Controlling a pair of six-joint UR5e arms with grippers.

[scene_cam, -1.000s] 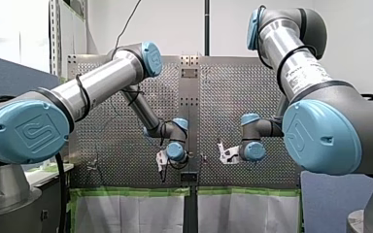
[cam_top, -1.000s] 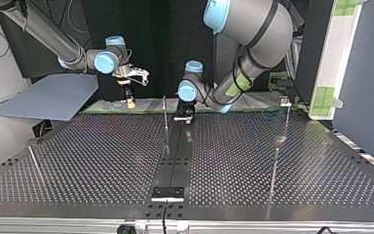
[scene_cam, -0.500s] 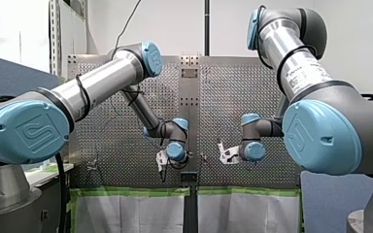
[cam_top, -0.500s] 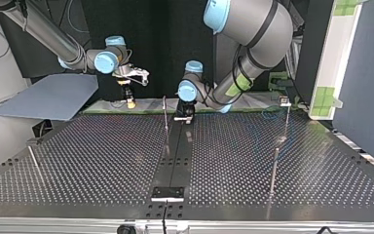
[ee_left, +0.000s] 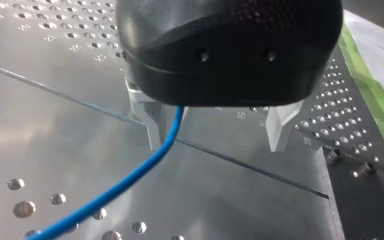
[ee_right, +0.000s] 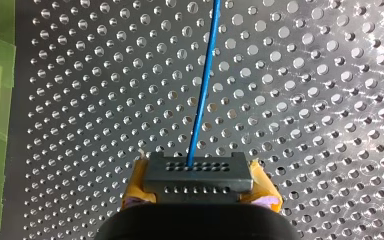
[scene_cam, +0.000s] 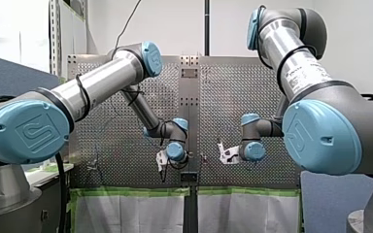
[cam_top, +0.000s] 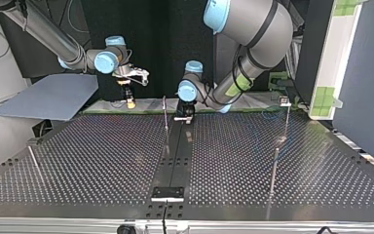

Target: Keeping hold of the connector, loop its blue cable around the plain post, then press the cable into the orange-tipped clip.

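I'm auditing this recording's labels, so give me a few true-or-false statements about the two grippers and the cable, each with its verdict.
1. The right gripper clamps the connector between yellow pads. True.
2. The left gripper is shut on the cable. False: its fingers stand apart, and the cable runs between them, close to one.
3. The cable is red. False: it is blue.
4. The cable runs from the connector out over the perforated table. True.

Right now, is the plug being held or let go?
Held: my right gripper is shut on the plug, yellow pads pressing both its sides.
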